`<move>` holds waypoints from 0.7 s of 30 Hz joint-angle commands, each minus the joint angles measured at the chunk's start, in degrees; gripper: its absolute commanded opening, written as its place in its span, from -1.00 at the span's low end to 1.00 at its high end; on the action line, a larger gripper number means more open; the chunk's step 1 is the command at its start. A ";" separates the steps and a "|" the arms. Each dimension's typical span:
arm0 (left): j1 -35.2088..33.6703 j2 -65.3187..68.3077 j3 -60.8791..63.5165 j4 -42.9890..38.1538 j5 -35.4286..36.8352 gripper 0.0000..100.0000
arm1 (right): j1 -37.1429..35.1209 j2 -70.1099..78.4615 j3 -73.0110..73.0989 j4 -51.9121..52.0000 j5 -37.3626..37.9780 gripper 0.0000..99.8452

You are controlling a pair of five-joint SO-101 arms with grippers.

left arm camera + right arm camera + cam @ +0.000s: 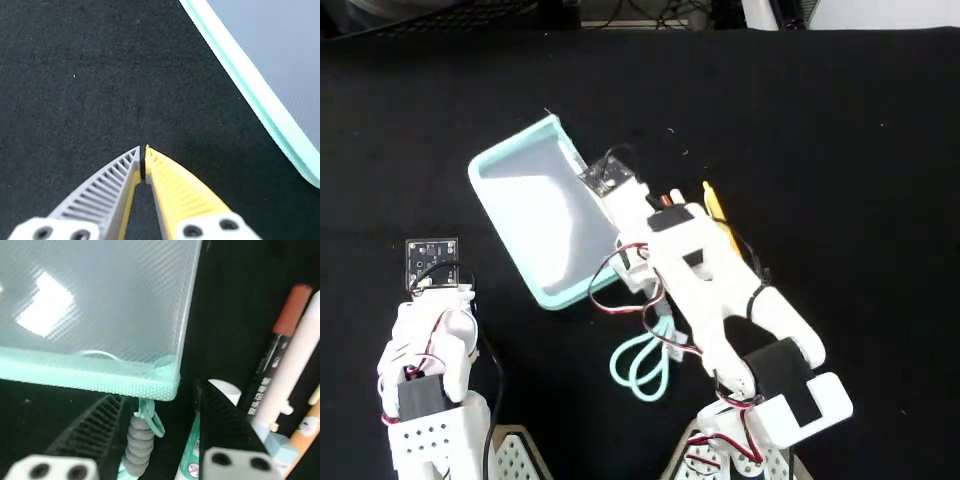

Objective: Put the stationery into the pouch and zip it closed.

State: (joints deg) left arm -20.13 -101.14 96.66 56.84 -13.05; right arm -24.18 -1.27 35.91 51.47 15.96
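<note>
On the black table [840, 150] the translucent, mint-edged plastic pouch [535, 210] lies left of centre. I judge we are at the very start, since the assorted pens [295, 360] to its right all sit outside. The next move calls for my right gripper [155, 392], jaws wide at the pouch's right corner, to close on what I take for the grey ribbed zip pull [141, 437], while my left gripper [142, 156], pinched shut on nothing at near left, stays clear of the pouch. I cannot tell whether the zip is open, and from above the right arm covers most pens.
</note>
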 commanded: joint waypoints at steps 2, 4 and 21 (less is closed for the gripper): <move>-0.22 0.00 0.84 -0.79 0.53 -0.93 | -4.22 0.13 -4.26 -0.79 -0.35 -0.60; -0.22 0.00 0.84 -0.79 0.53 -0.93 | -4.66 0.13 -4.18 -0.79 -0.35 -0.60; -0.22 0.09 0.84 -0.70 0.53 -0.93 | -4.48 0.22 5.58 -3.43 0.09 -0.61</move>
State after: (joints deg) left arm -20.13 -101.14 96.66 56.84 -13.05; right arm -27.96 -0.92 41.36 48.92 16.04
